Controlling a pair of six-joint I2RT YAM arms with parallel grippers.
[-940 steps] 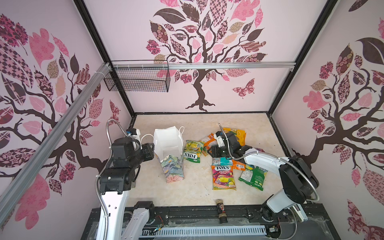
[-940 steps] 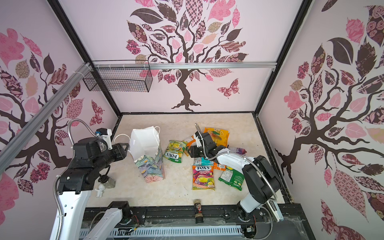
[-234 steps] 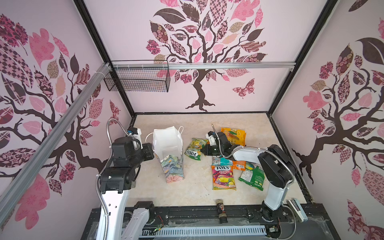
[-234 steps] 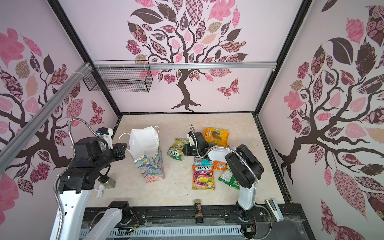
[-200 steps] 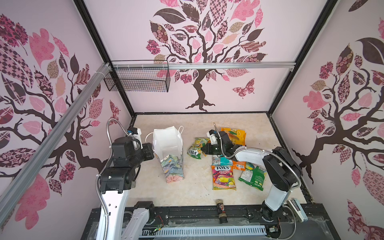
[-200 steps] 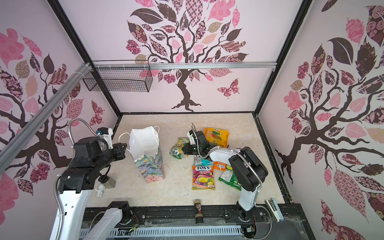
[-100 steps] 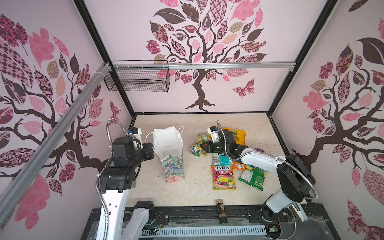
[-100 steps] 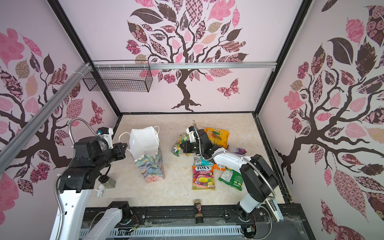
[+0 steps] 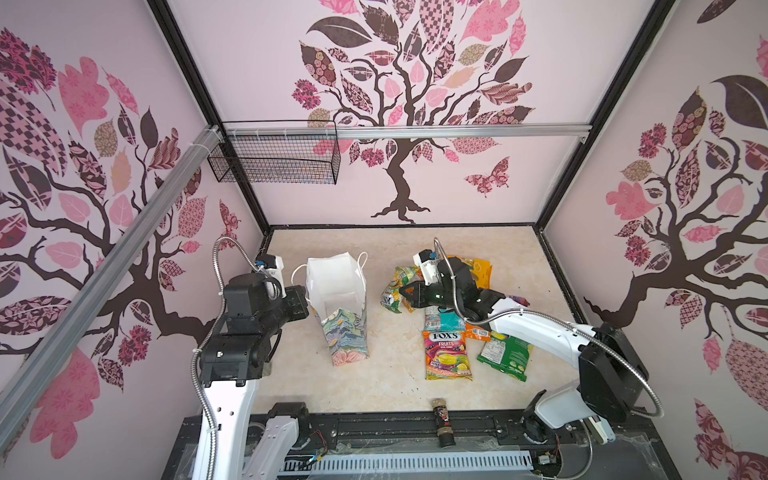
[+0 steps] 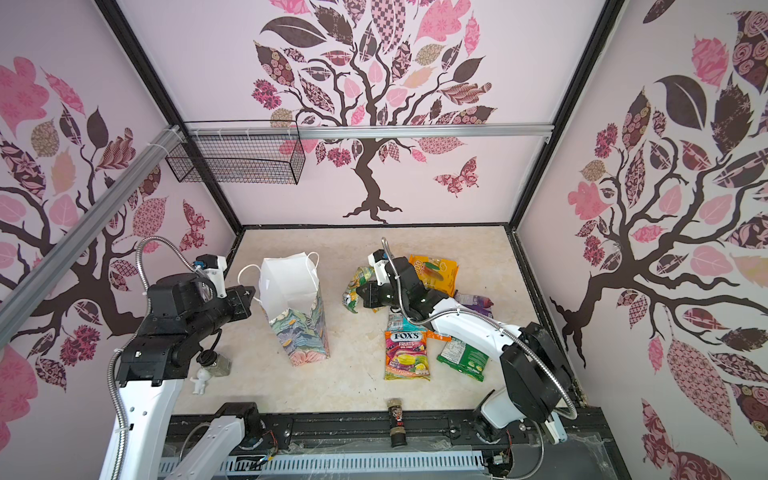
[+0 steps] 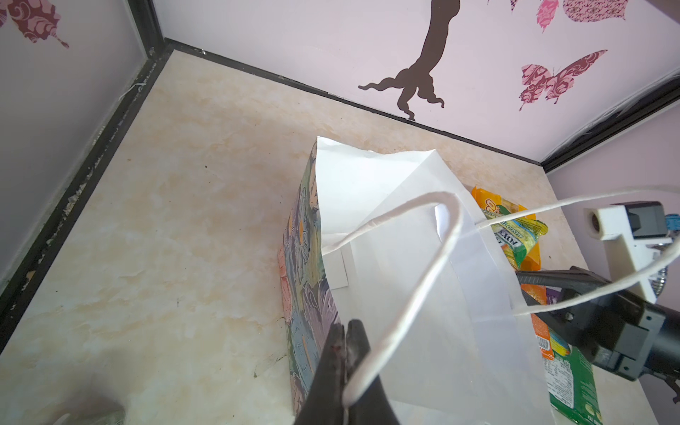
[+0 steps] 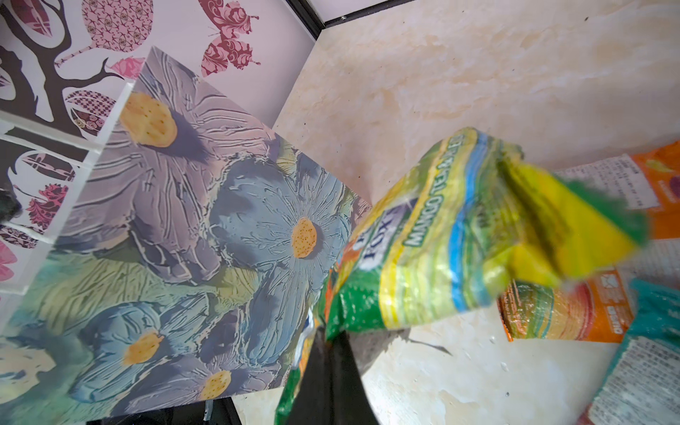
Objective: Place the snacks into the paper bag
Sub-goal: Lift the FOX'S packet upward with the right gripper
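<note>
Dangling green FOX'S packet (image 12: pixel 423 235) pinched by right gripper (image 9: pixel 402 294), clear of table (image 9: pixel 386 390), just beside paper bag (image 9: pixel 336 286), left gripper (image 11: pixel 346 335) clamping cord handle (image 11: pixel 434 257)

The paper bag (image 9: pixel 347 332) is white inside, and outside it shows blue, lilac, green and pink flowers with yellow centres. Its cord handles (image 11: pixel 454 228) are white. The green-and-yellow packet (image 12: pixel 441 235) has 1 blue stripe. The FOX'S FRUITS packet (image 9: pixel 446 353) is pink, yellow and purple. Another packet (image 9: pixel 505 353) is green. The floor (image 9: pixel 374 386) is cream, marbled. The pale pink walls (image 9: pixel 540 178) carry brown-and-pink trees.
</note>
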